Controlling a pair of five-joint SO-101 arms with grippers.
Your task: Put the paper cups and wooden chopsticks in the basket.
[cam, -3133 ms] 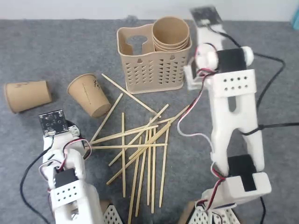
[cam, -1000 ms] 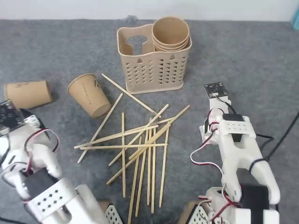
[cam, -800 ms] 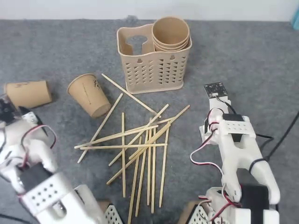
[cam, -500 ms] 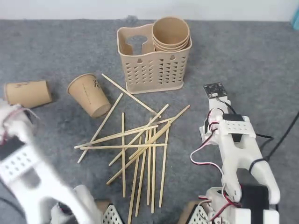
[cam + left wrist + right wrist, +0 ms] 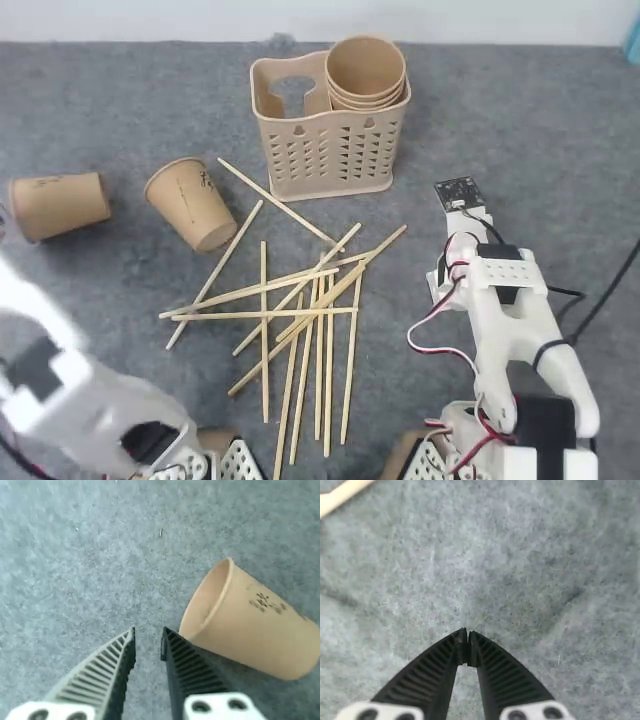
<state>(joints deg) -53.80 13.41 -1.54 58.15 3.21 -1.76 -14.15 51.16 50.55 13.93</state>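
I am holding my left tool (image 5: 148, 642) low over the grey counter (image 5: 520, 120) with its jaws only narrowly apart and nothing between them; its tips are hanging just beside the rim of a paper cup (image 5: 250, 622) that is lying on its side with its mouth turned toward them. My right tool (image 5: 467, 647) is resting pinched together, tip against tip, gripping nothing, with bare counter under it and the end of one chopstick (image 5: 340, 492) showing farther off. From above, my right arm (image 5: 500, 300) is sitting folded on the counter, apart from the scattered wooden chopsticks (image 5: 300, 310), which are lying crossed in a loose pile in front of the basket (image 5: 320, 150). A stack of cups (image 5: 365, 70) is standing upright in the basket compartment on my right arm's side. Two loose cups are lying tipped over on the counter: one (image 5: 192, 203) touching the pile's edge, the other (image 5: 58, 205) farther toward my left.
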